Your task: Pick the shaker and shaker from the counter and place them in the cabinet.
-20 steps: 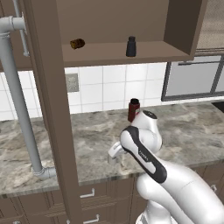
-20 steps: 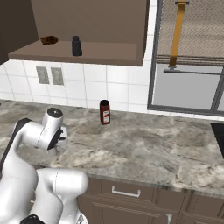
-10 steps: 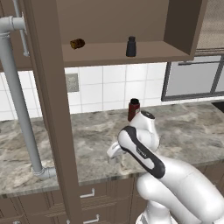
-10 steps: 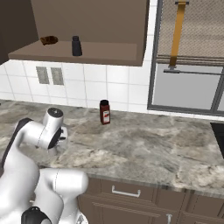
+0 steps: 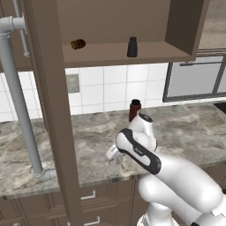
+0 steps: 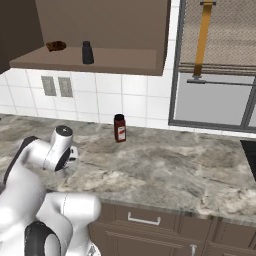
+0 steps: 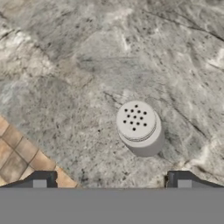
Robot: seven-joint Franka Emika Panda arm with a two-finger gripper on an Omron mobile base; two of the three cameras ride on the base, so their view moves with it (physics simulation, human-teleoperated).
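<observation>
pale shaker (image 7: 139, 128) below open gripper (image 7: 111, 179)

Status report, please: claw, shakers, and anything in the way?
Claw open, above pale shaker standing on counter. Black shaker already on cabinet shelf. Nothing between claw and pale shaker; red bottle stands apart by wall.

Right under me the marbled counter (image 7: 65, 78) has the pale shaker (image 7: 139, 128) standing upright on it, red bottle (image 6: 119, 128) back by the tiles. Up on the cabinet (image 5: 114, 55) board: black shaker (image 5: 132, 47) and a small brown thing (image 5: 78, 43), well apart.
</observation>
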